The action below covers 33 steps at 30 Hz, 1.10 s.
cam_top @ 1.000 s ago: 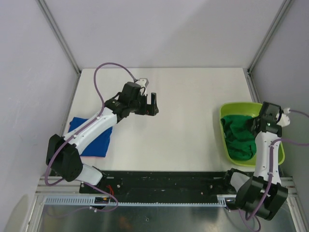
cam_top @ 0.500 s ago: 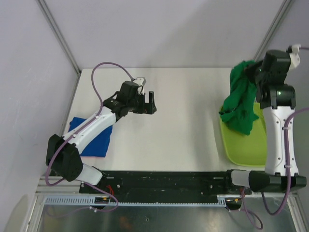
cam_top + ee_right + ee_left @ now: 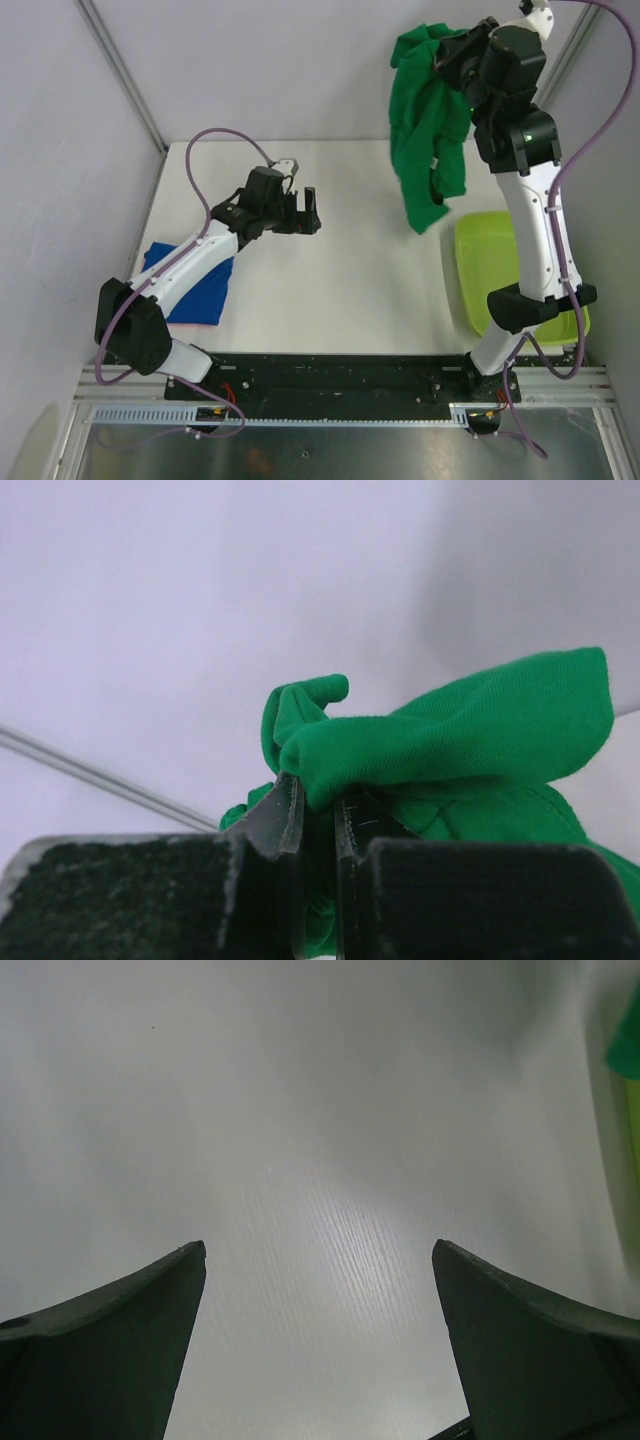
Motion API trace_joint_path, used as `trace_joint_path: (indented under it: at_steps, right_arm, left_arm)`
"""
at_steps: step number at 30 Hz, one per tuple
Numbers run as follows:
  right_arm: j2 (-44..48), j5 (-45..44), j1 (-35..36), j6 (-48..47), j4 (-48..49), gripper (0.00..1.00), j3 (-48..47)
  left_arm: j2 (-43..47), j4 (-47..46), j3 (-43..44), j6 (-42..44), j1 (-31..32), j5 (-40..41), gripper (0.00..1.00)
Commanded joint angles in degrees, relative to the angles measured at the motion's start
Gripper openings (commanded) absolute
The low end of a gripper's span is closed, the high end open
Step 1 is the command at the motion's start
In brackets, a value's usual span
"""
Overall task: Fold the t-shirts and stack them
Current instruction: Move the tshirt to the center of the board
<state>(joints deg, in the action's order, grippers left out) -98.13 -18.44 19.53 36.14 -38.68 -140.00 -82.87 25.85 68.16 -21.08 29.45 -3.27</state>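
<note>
Cloth is pinched in my right pincer (image 3: 318, 800): the jaws are clenched on a bunched fold of the dark green t-shirt (image 3: 450, 730), which is squeezed into the narrow slot between them and bulges out just above. My right wrist view gives that grip close up, with mostly blank wall behind it and just a bit of the table.

From above, my right arm (image 3: 535, 210) reaches high over the far right of the table (image 3: 380, 270). The pincer (image 3: 455, 55) is at the very top and the green t-shirt (image 3: 425, 150) hangs from it in one long crumpled drape. Its lower end dangles just left of the lime-green tub (image 3: 470, 280), which sits at the right edge of the table.

Only that top view shows the royal blue t-shirt (image 3: 195, 290). It lies flat at the near left, partly under my left arm (image 3: 200, 260), with a thin pink edge along its near side, well apart from the green one.

My left pincer (image 3: 313, 212) is released. In its own wrist view (image 3: 318, 1250) the jaws stand wide apart with bare white table (image 3: 300, 1110) between them. Slivers of green and lime at the right border are too small to tell apart
</note>
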Motion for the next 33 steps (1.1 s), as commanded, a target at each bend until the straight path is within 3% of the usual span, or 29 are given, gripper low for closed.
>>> trace_joint_path:
  at_steps: [1,6,10,16,20,26,33]
  right_arm:
    - [-0.81,-2.24,3.86,-3.21,11.74,0.0,1.81]
    - [-4.68,-0.64,5.28,-2.7,11.33,0.0,4.06]
    - [-5.14,2.92,5.08,-1.35,12.03,0.05,14.69]
    - [-8.02,10.84,3.61,-0.27,11.33,0.64,30.52]
    - [-8.74,11.45,1.44,-1.8,6.9,0.84,33.09]
    - [-0.1,10.57,-0.64,-3.81,5.78,0.89,41.21]
    - [11.98,10.95,5.33,0.86,13.31,0.81,63.32]
  left_arm:
    - [2.1,-0.75,-0.69,-0.44,-0.56,0.63,0.99]
    - [2.3,-0.72,-0.9,-0.31,-0.83,0.76,0.99]
    - [2.62,-0.76,-1.21,0.06,-0.95,0.86,0.99]
    - [2.35,-0.77,-1.82,-0.23,-0.96,-0.13,0.99]
    - [1.91,-0.87,-1.89,-1.28,-0.97,-2.59,0.99]
    - [1.25,-0.88,-2.82,-3.27,-0.93,-4.71,0.99]
    - [-1.09,-1.52,-3.99,-7.18,-0.97,-4.7,0.99]
